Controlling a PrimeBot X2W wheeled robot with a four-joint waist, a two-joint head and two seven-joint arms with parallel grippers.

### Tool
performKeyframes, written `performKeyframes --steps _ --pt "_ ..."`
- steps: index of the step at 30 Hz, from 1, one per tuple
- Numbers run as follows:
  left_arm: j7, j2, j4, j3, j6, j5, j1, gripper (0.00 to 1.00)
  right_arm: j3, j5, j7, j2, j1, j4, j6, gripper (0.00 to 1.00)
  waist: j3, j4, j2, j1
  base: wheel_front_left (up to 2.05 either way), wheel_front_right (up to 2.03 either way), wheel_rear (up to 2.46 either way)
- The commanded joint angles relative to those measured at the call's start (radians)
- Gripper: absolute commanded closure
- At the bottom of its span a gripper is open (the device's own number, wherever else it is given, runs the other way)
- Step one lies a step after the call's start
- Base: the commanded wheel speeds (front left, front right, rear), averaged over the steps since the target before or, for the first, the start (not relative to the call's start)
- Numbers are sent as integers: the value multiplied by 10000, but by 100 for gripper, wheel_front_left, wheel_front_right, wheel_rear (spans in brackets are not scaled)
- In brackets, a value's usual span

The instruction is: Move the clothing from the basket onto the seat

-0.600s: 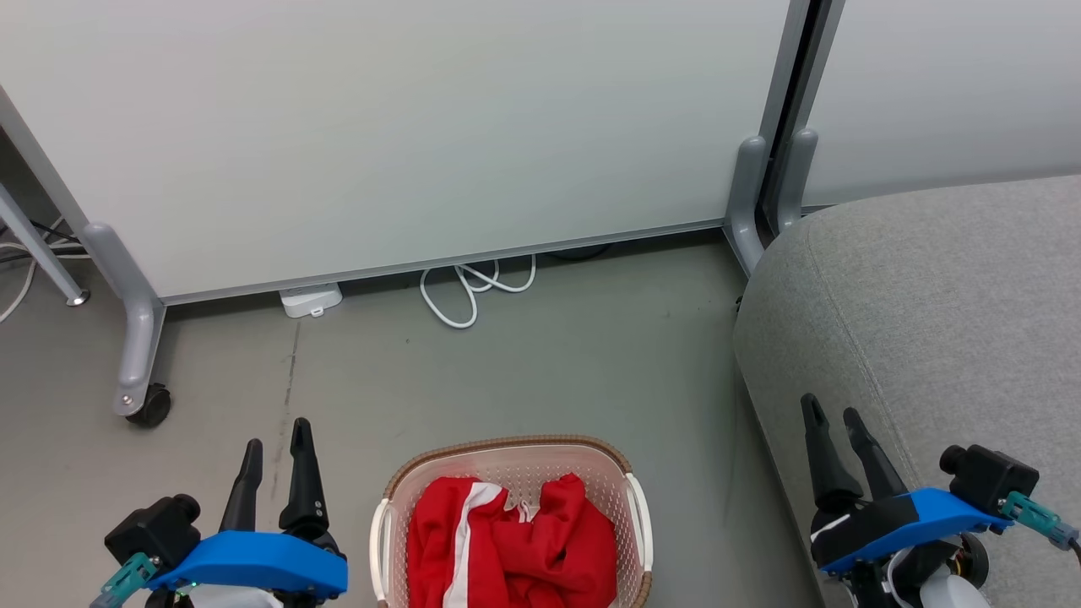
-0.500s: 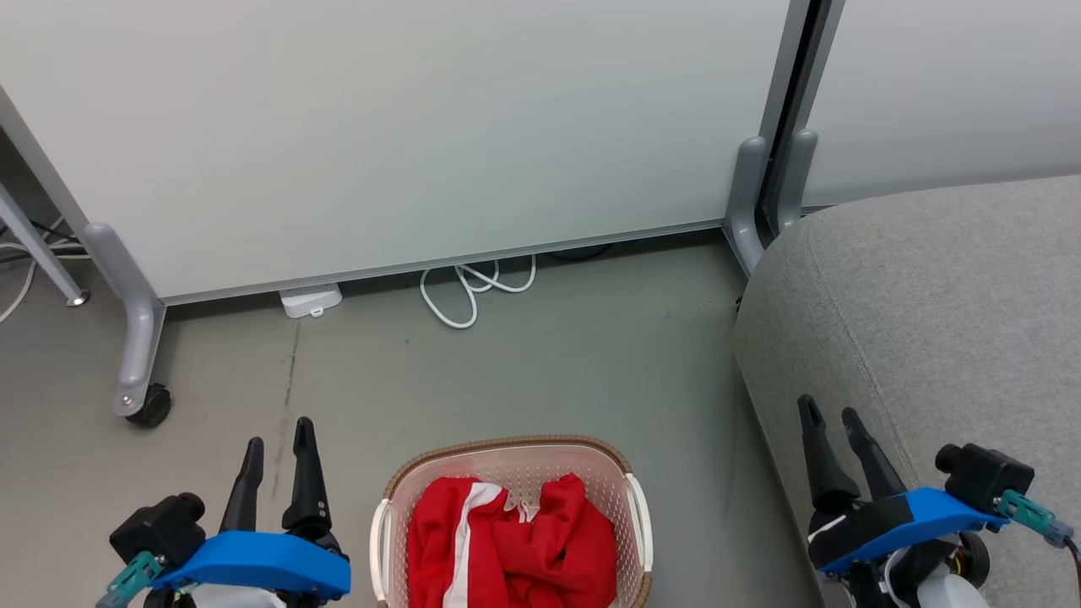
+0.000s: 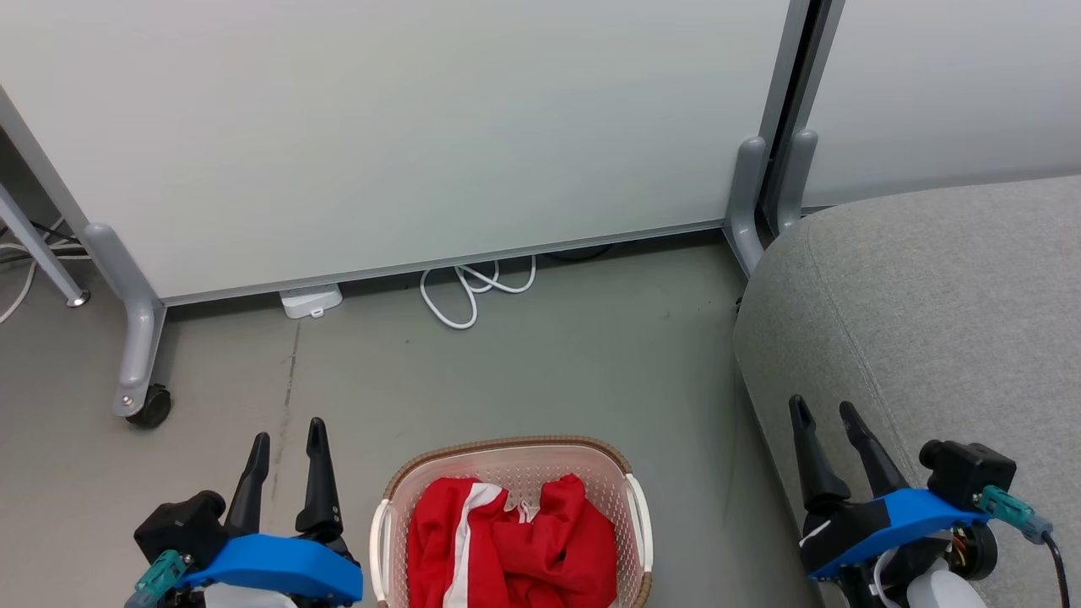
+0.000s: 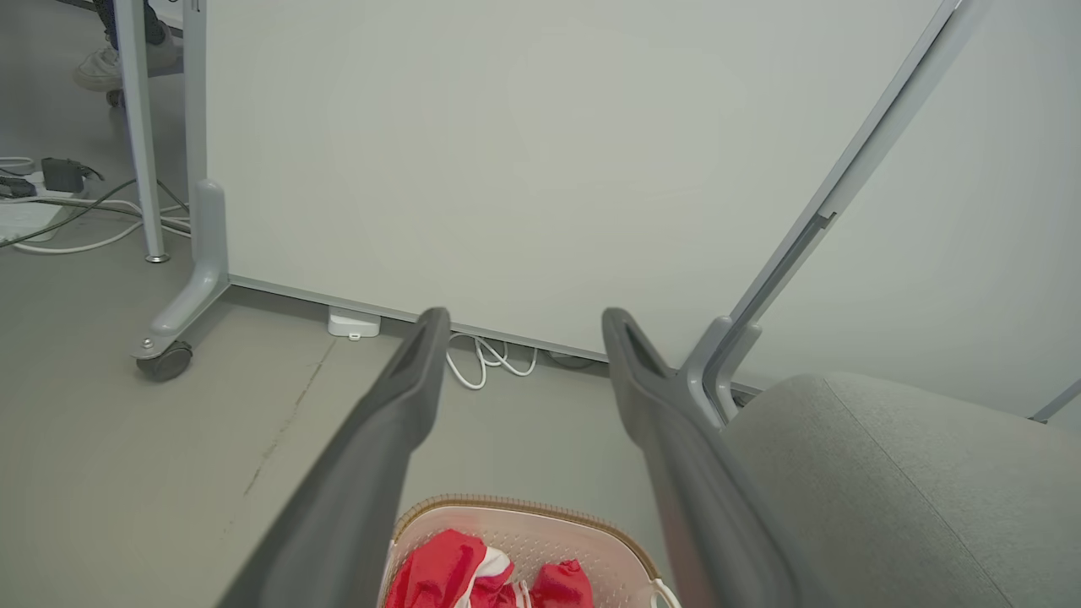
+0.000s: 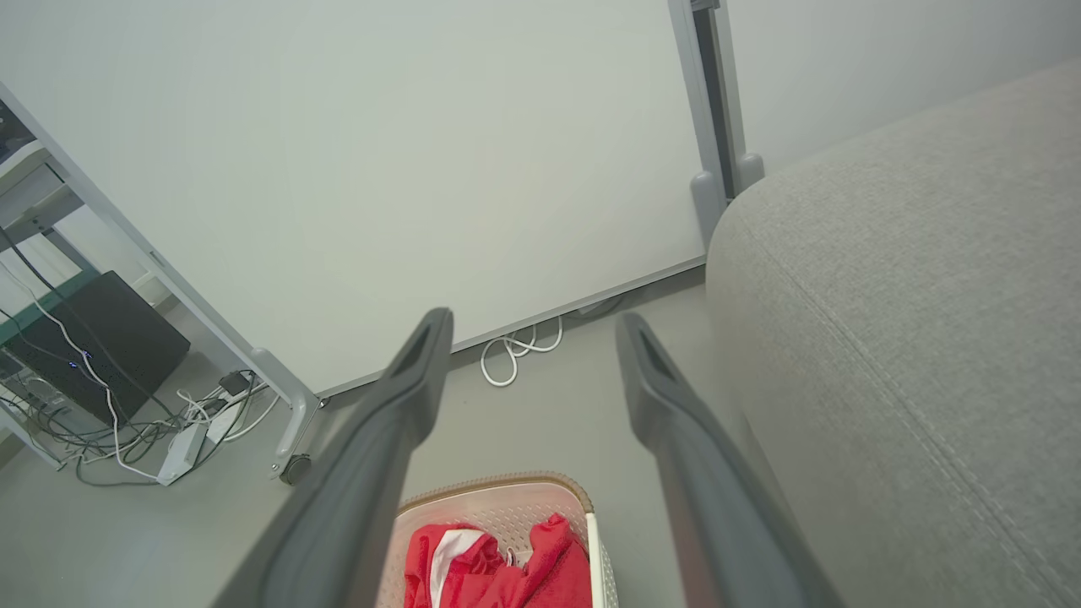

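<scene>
Clothing (image 3: 507, 545) heaped inside basket (image 3: 507, 442) rim, bare floor (image 3: 692, 439) strip beside seat (image 3: 946, 295) edge

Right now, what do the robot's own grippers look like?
The left gripper and right gripper match: two long, dark, tapering fingers on a bright blue shell, with a black camera block and a teal plug at the side. The right one also has a thin white stripe and a black cable trailing from its plug.
</scene>
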Motion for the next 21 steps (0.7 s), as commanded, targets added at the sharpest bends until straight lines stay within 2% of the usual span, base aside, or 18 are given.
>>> performKeyframes --steps 1,21 --pt "-95 37 -36 -10 34 235 -96 0 22 -234 -99 -84 -247 -22 19 0 -1 -1 -1 0 0 0 0" --pt "-521 15 128 -209 -106 1491 -103 0 16 -1949 -434 -97 -347 251 22 0 -49 -1 -1 0 0 0 0"
